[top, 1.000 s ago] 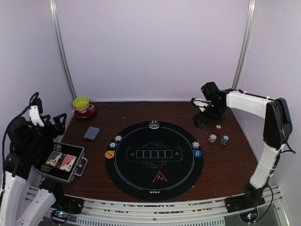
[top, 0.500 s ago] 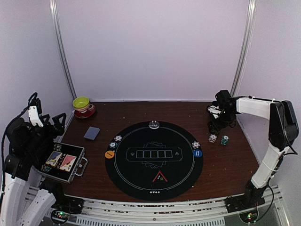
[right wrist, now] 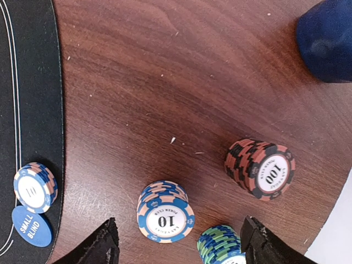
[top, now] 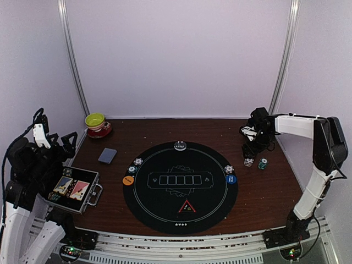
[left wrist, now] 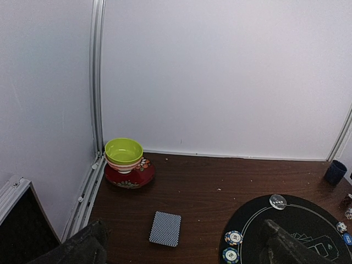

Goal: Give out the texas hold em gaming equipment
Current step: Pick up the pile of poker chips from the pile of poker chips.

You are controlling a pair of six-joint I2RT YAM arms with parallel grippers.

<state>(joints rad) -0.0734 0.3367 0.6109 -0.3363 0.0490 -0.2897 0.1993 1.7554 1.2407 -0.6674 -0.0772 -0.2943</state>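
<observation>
Red 100 stack, blue 10 stack and green stack sit on the worktop, off the mat. The 10 and green stacks are directly under my right hand; its fingers are spread, pinching nothing. Small blind button looks placed. Card deck lies undealt ahead of my left hand, which is spread and empty.

right arm: white shells, black joints, cables.

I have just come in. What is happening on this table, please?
A poker game is being laid out. The right gripper hovers, jaws open, over three chip stacks on the table right of the mat, holding nothing. The left gripper hangs open at the left, near the case. Cards lie face down left of the mat; a few chips and buttons sit at its edge.
</observation>
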